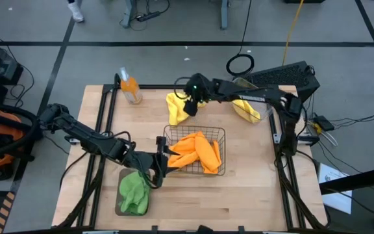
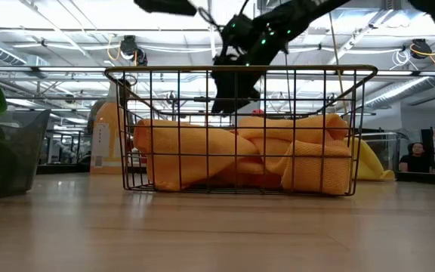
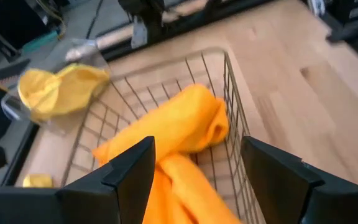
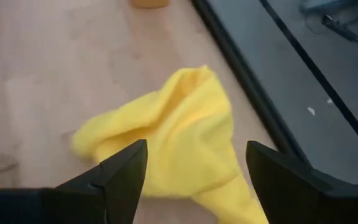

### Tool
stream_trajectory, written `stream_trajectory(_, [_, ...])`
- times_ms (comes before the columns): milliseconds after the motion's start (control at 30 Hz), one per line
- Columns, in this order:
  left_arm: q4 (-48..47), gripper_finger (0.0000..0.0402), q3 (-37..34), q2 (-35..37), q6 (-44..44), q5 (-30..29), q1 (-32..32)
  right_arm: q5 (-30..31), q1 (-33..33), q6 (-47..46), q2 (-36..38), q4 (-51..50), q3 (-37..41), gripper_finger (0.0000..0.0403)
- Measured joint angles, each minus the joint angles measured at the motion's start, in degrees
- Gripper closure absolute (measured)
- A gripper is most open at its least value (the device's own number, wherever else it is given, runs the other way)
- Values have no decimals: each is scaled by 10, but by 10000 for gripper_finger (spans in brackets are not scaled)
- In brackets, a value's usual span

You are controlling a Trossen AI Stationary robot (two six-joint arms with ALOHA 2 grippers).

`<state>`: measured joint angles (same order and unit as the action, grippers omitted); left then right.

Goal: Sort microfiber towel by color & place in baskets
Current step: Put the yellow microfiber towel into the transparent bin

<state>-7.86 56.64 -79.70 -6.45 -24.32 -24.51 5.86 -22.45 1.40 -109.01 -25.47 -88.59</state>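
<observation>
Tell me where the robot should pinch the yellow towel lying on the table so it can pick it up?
Best guess: the raised, bunched ridge in the middle of the yellow towel, coming straight down from above. It lies crumpled on the wooden table, so the hump gives the fingers something to close on. The right gripper already hovers open over it, with a finger on each side.

Wire basket [image 1: 221, 140] sits mid-table, tray [image 1: 119, 207] left, tub [image 1: 265, 112] behind-right.
</observation>
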Motion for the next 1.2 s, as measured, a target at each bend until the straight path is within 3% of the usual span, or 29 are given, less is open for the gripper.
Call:
stream_trajectory(133, [-42,157,0,0,17,0,0,-34,-13,3,-38,2,-11,137])
stream_trajectory(533, [-64,157,0,0,31,0,1,-29,-31,25,-94,-15,-10,152])
stream_trajectory(700, [-62,157,0,0,31,0,1,-28,-31,21,-99,-31,-10,221])
stream_trajectory(967, [-60,157,0,0,31,0,1,-28,-31,15,-134,-46,-10,384])
stream_trajectory(1200, [-63,157,0,0,31,0,1,-29,-28,17,-124,-60,-10,398])
